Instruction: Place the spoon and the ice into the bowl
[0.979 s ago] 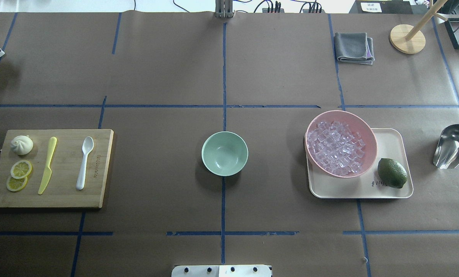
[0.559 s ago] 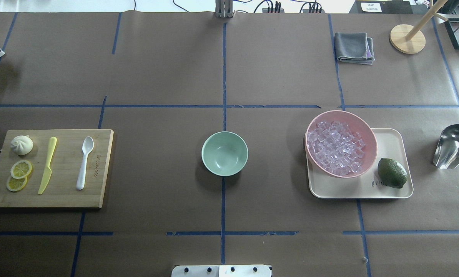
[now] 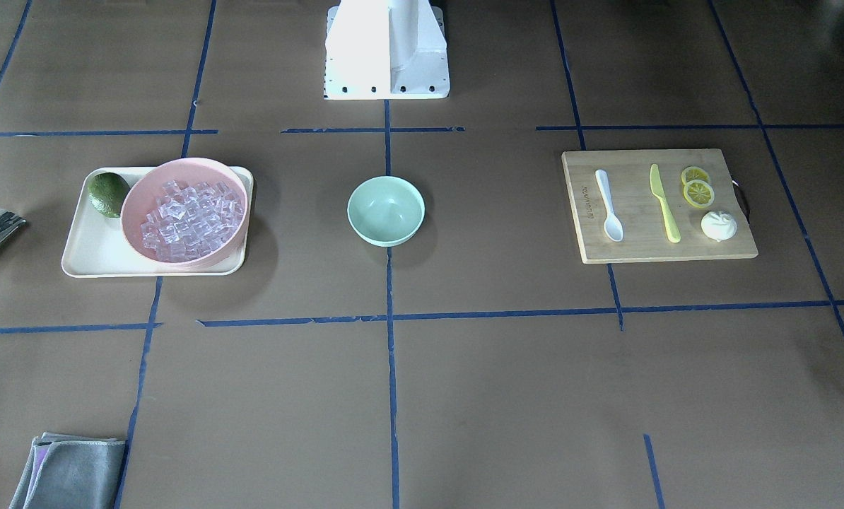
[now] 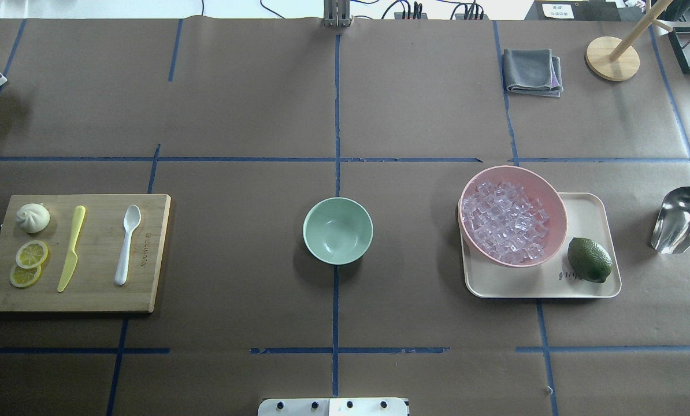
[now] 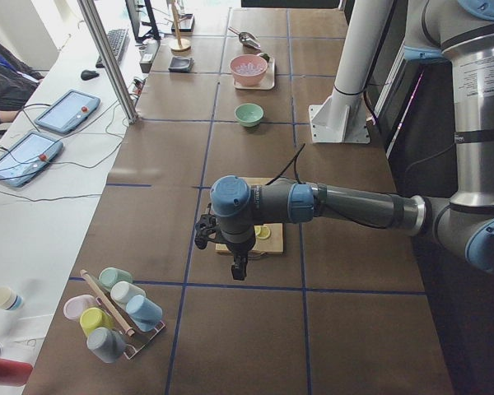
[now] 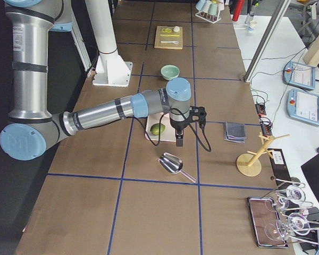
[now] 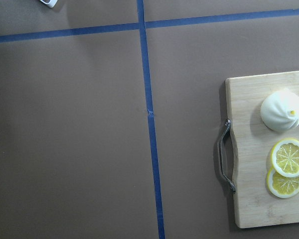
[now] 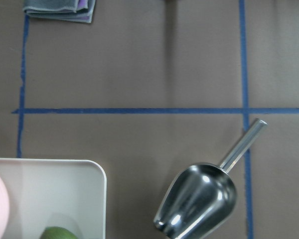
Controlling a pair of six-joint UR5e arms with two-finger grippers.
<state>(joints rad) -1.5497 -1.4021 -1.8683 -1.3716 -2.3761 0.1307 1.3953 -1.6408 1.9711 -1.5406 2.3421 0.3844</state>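
Left gripper (image 5: 239, 270): it hangs over the table's left end. Only the side view shows it, so you cannot tell whether its jaws are apart or together.
Spoon (image 4: 126, 245): it lies on the cutting board (image 4: 148, 289), on the board's right part, just right of the yellow-green knife (image 4: 71, 248). The left wrist view shows only the board's handle end, so you would likely look for the spoon to the right of that gripper.
Spoon's axis: it runs near to far, with the scoop at the far end and the handle tip towards the robot.
Bowl (image 4: 338, 230): at the table's centre, empty, well apart from the board.
Ice (image 4: 504, 222): heaped in the pink bowl (image 4: 555, 199) on the tray (image 4: 588, 283), right of centre.
Scoop (image 4: 681, 219): on the table, right of the tray.
Right gripper (image 6: 179, 139): beyond the tray's right end, near the scoop. You cannot tell how its jaws stand.
Nearer arm: left for the spoon, right for the ice.
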